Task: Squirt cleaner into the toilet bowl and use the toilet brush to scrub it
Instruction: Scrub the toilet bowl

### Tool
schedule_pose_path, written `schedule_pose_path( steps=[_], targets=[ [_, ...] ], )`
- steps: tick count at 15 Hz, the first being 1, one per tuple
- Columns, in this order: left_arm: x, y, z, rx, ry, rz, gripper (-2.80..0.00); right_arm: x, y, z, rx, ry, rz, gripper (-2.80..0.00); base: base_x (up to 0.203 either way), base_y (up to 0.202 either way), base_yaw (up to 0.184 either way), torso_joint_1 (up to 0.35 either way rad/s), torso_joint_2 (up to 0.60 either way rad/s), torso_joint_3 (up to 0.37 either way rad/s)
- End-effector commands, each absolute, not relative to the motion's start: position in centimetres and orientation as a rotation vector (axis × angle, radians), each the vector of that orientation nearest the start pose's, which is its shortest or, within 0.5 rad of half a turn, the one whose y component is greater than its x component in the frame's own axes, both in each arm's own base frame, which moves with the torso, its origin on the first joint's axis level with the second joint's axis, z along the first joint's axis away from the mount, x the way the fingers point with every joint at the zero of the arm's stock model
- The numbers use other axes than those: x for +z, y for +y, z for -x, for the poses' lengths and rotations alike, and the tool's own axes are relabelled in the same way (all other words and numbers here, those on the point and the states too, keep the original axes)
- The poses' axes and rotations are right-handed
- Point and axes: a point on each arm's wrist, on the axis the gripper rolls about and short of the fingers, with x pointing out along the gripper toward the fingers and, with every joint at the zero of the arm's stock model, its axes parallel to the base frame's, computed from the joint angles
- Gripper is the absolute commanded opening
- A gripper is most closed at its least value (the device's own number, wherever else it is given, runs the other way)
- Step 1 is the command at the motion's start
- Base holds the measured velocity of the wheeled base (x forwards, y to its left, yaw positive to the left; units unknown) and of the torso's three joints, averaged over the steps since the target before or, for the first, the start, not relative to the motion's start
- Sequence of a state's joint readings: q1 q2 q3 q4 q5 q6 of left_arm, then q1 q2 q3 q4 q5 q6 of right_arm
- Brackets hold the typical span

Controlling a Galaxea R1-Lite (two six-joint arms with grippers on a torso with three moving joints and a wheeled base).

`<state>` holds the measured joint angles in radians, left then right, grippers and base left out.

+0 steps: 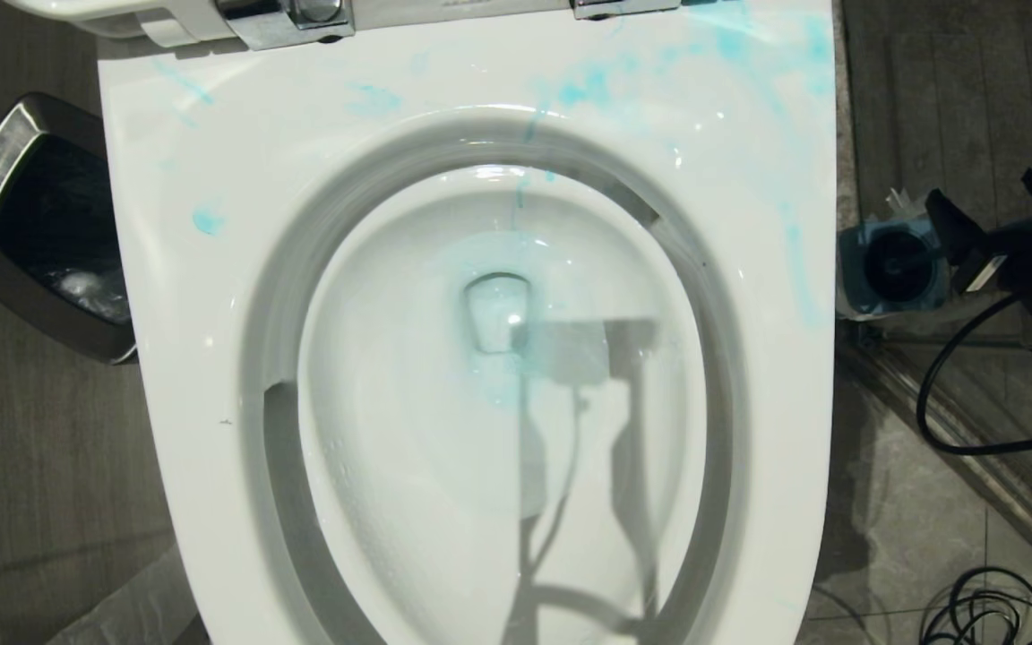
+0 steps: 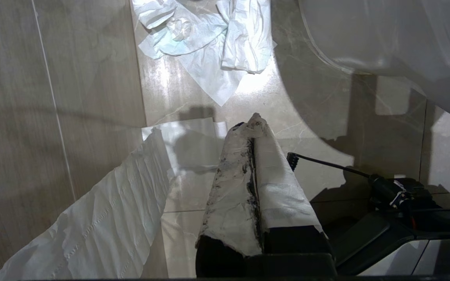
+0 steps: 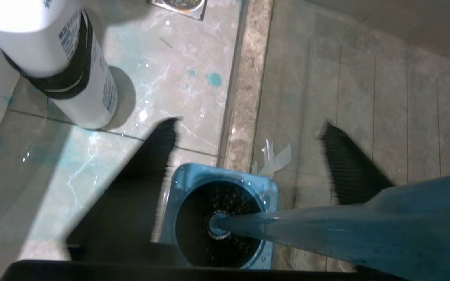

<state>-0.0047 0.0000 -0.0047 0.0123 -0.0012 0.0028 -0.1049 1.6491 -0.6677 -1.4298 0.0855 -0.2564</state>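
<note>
Beside the glossy white ceramic toilet bowl, our wide-spread right claw straddles the dusty-blue plastic toilet brush, its handle slanting up between the fingers.

Harsh overhead glare on the toilet bowl, hard shadows inside, dim floor, blurred claw fingers.

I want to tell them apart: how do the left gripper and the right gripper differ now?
The left gripper is shut and wrapped in white tissue; the right gripper is open and bare black. The left gripper hangs over floor tissue; the right gripper is over the brush holder, straddling the toilet brush. Neither holds anything.
</note>
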Motion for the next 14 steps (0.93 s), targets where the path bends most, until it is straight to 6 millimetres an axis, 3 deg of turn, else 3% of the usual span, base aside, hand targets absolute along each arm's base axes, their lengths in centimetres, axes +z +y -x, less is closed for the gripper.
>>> schedule_pose_path(
  steps=[1,11,14],
  targets=[
    [7.6,0.0,2.3,-0.005,0.009,-0.003,-2.8,24.3,-2.7,-27.5,-0.081,-0.462,0.307,-2.8,0.0,0.0,0.0,0.0,0.0,0.0],
    [7.6,0.0,2.3,-0.006,0.009,-0.003,-2.8,25.2,-2.7,-26.6,-0.136,-0.523,0.308,-2.8,0.0,0.0,0.0,0.0,0.0,0.0],
    [7.6,0.0,2.3,-0.005,0.009,-0.003,-2.8,26.6,-2.6,-25.6,-0.153,-0.561,0.296,-2.8,0.0,0.0,0.0,0.0,0.0,0.0]
  ],
)
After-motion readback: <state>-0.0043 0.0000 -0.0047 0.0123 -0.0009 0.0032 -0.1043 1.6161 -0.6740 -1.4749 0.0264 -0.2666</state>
